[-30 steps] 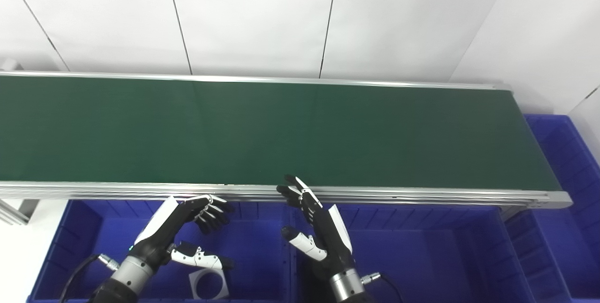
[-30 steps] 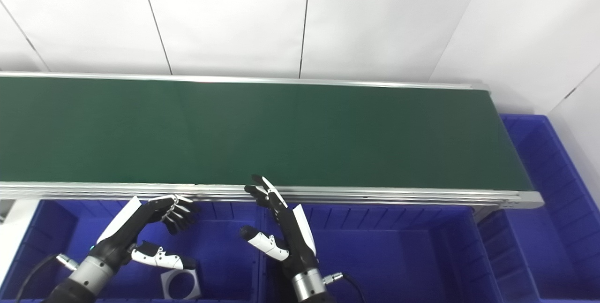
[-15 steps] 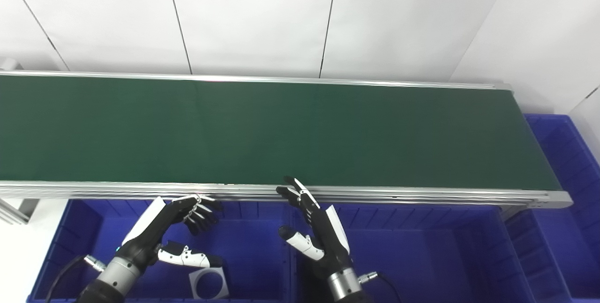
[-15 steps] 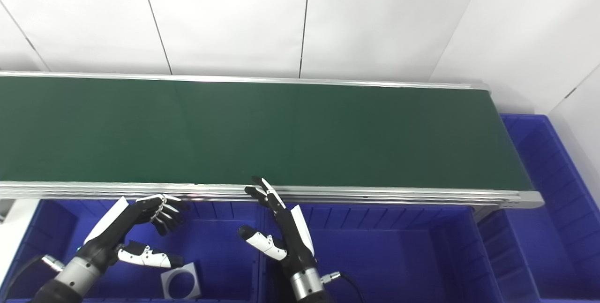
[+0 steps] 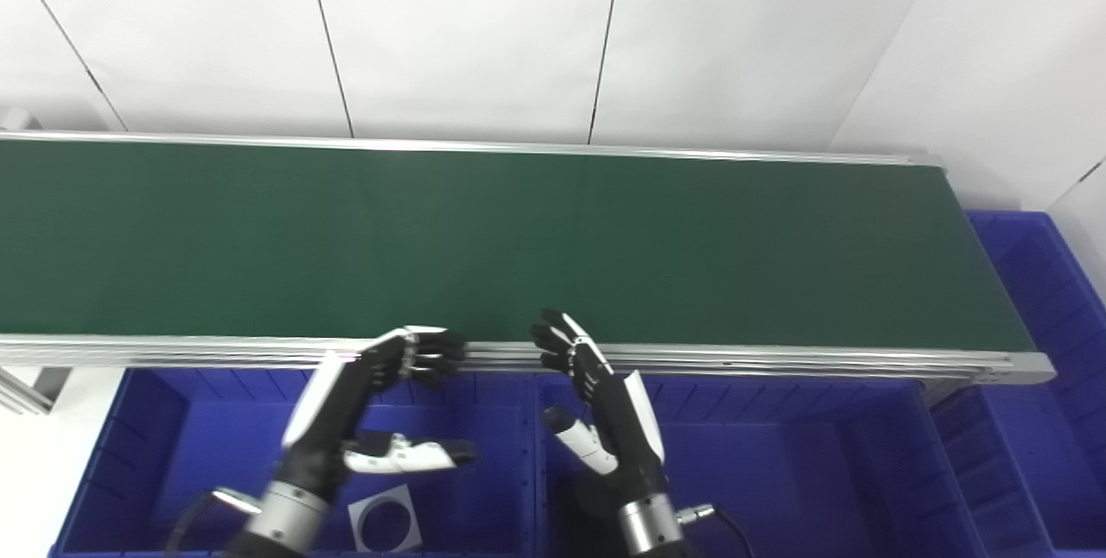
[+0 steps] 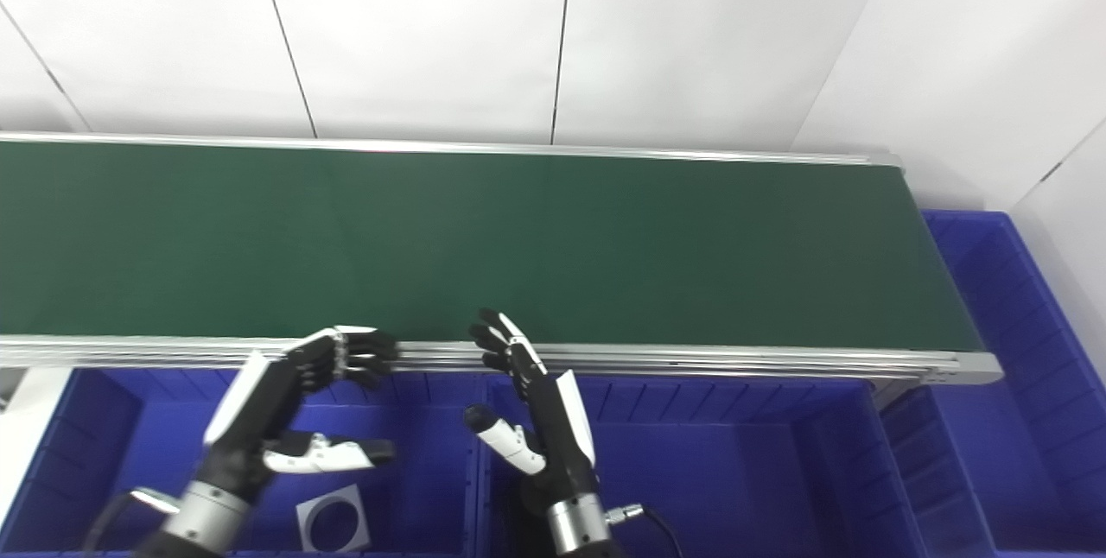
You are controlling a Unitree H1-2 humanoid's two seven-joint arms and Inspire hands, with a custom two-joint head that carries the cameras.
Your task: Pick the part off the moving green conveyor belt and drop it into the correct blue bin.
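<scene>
The green conveyor belt runs across the view with no part on it. A white square part with a round hole lies on the floor of the left blue bin. My left hand hovers open over that bin, above the part, its fingertips at the belt's near rail. Over the divider between the left and middle blue bin my right hand is raised, open, fingers spread and pointing up toward the belt. Neither hand holds anything.
The belt's aluminium rail separates the hands from the belt surface. A third blue bin stands past the belt's right end. White wall panels rise behind the belt.
My left hand has swung right and up toward the belt's near rail, staying open. My right hand has risen slightly and shifted a little right. The white part has not moved.
</scene>
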